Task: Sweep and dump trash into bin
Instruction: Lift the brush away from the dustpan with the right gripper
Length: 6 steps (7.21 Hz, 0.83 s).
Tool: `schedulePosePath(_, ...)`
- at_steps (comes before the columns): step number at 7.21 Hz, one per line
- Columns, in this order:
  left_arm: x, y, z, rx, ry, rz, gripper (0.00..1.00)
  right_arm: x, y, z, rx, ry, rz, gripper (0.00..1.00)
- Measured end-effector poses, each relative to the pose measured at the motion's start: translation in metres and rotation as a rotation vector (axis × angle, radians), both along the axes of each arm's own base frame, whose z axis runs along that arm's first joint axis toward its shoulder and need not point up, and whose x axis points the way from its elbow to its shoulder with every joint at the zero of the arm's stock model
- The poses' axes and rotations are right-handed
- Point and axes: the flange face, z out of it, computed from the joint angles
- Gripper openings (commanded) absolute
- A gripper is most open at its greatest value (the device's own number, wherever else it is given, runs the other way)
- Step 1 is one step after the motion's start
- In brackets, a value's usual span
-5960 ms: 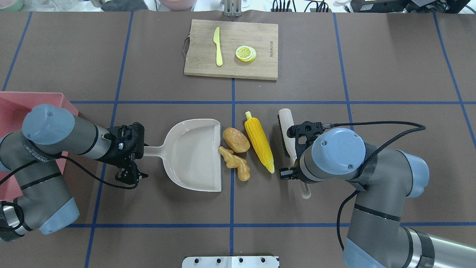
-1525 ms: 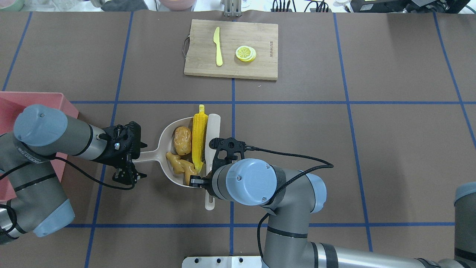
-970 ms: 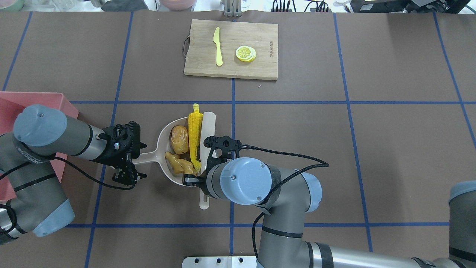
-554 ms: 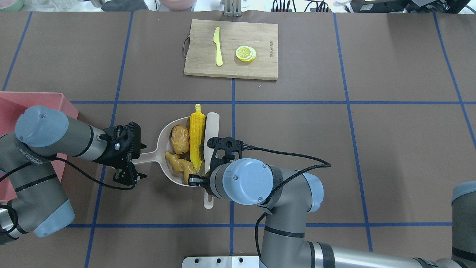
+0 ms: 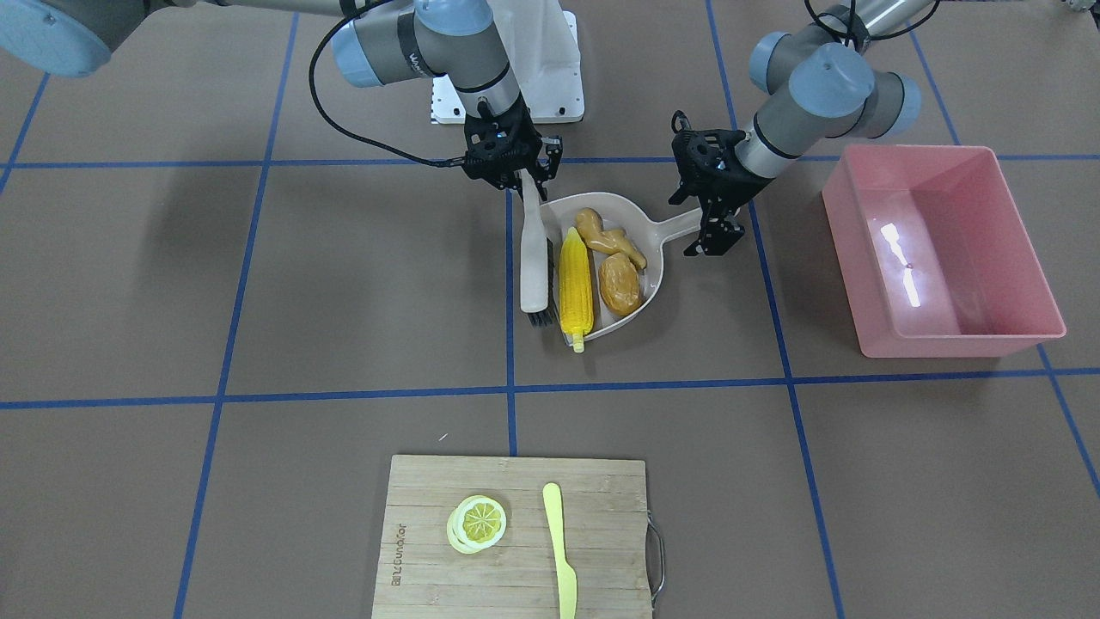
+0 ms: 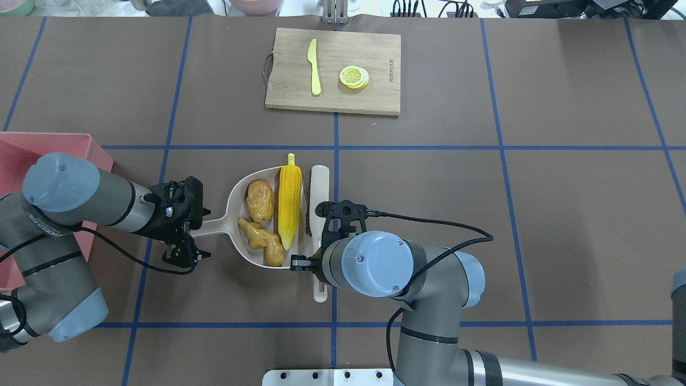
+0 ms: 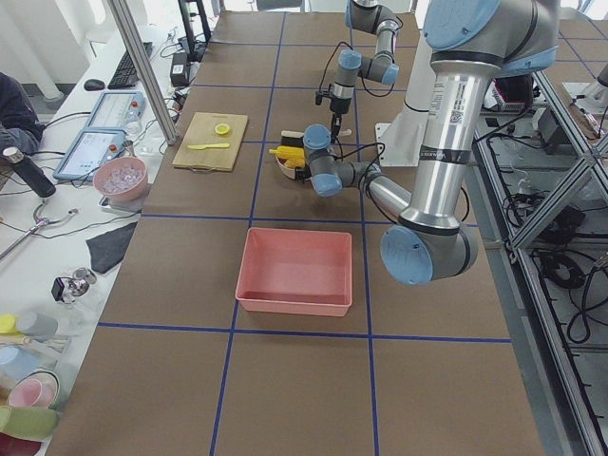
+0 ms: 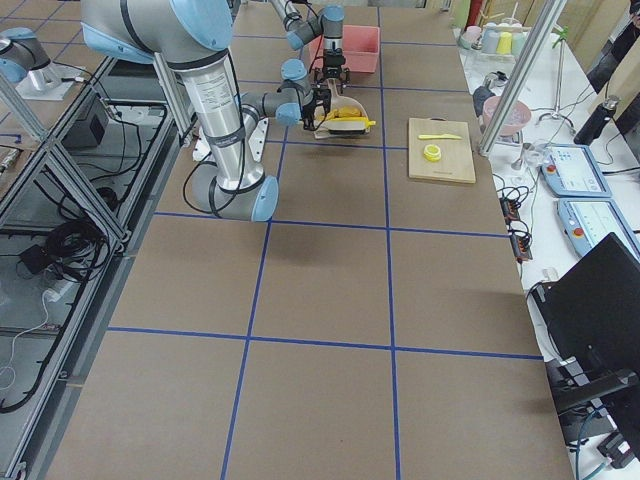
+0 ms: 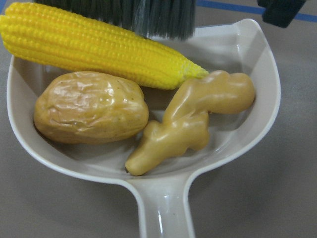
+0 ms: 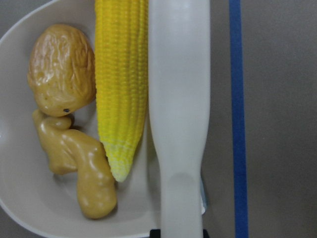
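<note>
Nearest the robot, the right gripper (image 5: pixel 521 172) was clamped on the handle of the pale hand brush (image 6: pixel 320 179). It held the brush low along the dustpan's open mouth, bristles turned toward the load, probably as a gate so nothing rolled back out.

The left gripper (image 5: pixel 706 219) had its fingers open over the beige dustpan's handle, not gripping it. The fingers themselves were in view, set wide apart near the end of the handle. The pan looked level on the table, which suits a load not yet lifted.

All the trash lay inside the pan. The yellow corn cob (image 6: pixel 290 203) lay along the mouth just beside the bristles, its tip overhanging the lip. The brown potato (image 6: pixel 260 201) and the knobbly ginger root (image 6: pixel 260 244) sat deeper, toward the handle.

The pink bin (image 5: pixel 954 340) stood well apart on the left arm's side, nothing in it, so sweeping looked done and dumping not yet begun.

Farthest out, the bamboo cutting board (image 5: pixel 593 490) carried a pale yellow knife (image 5: pixel 560 550) and lemon slices (image 5: pixel 477 523). A printed mark ran along one edge of the board, too small to read. Lettering on the left arm's band was likewise illegible.
</note>
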Motion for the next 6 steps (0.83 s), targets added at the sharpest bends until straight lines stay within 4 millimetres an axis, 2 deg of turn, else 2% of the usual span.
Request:
schedulePosePath(3, -0.005, 0.003, 0.000, -0.005, 0.007, -0.003, 0.95, 0.009, -0.012, 0.010, 0.012, 0.023, 0.000, 0.00)
schedulePosePath(5, -0.009, 0.005, 0.003, -0.009, 0.009, -0.005, 0.86, 0.023, -0.024, 0.014, 0.042, 0.082, -0.022, 0.00)
schedulePosePath(6, -0.011, 0.006, 0.005, -0.011, 0.008, -0.006, 0.86, 0.031, -0.027, 0.017, 0.056, 0.107, -0.031, 0.00)
